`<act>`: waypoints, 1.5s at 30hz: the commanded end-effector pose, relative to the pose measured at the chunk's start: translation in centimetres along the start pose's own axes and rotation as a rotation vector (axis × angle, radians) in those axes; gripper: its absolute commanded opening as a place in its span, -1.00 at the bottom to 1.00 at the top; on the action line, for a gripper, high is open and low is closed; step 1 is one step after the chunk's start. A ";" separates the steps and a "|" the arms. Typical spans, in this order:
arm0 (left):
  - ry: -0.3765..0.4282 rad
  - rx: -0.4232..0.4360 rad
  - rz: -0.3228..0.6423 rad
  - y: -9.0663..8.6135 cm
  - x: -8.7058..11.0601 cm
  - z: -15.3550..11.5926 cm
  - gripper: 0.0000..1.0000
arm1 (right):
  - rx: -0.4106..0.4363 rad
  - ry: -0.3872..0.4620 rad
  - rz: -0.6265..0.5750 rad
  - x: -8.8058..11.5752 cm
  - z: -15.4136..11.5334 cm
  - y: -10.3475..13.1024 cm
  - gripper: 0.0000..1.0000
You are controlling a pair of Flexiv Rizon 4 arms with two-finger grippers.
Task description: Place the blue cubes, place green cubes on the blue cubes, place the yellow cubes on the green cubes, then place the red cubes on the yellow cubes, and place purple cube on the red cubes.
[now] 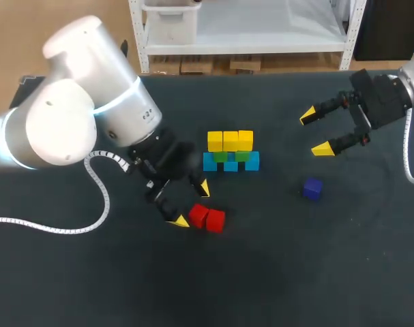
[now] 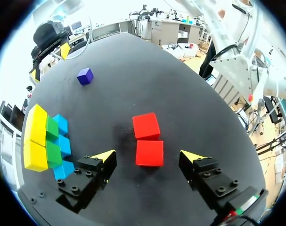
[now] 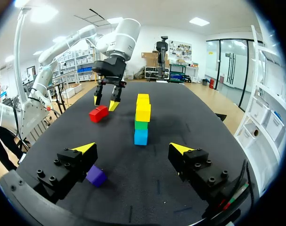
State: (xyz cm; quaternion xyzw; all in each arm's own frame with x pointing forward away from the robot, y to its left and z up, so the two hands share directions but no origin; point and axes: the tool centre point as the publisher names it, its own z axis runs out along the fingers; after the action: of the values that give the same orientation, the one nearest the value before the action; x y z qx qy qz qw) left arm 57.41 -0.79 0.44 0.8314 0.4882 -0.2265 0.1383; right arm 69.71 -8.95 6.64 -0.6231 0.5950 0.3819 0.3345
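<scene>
My left hand point(image 1: 191, 204), fingers spread: two small red cubes point(image 2: 149, 153), touching, lie just ahead; the stack of blue, green and yellow cubes point(image 2: 46, 141) stands beside it. My right hand point(image 1: 315, 132), likewise spread, hangs over open black desk point(image 1: 329, 272), with the small purple cube point(image 1: 312, 189) near.

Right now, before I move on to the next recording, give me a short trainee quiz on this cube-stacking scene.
1. True or false: the two red cubes already sit on the three yellow cubes.
2. Fill in: the small purple cube lies on the black table nearer the ___ gripper.
3. Which layer lies directly under the yellow cubes? A. green cubes B. red cubes C. purple cube

Key
1. False: they lie on the table.
2. Right: the open right gripper.
3. A
</scene>
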 end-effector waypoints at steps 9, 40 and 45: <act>-0.006 0.007 -0.003 0.4 0.0 0.8 -0.03 | 0.000 -0.001 -0.001 0.0 0.0 0.0 1.00; -0.010 -0.272 -0.360 6.0 -0.2 -11.8 -1.00 | 0.000 -0.001 -0.001 0.0 0.0 0.0 1.00; -0.002 -0.295 -0.348 8.1 -1.1 -13.0 -1.00 | 0.000 -0.001 -0.001 0.0 0.0 0.0 1.00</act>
State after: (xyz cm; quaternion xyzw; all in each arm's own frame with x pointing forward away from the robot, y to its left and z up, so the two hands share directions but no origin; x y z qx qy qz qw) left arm 66.20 1.11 11.81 0.7018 0.6521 -0.1754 0.2271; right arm 69.71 -8.94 6.64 -0.6231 0.5949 0.3819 0.3345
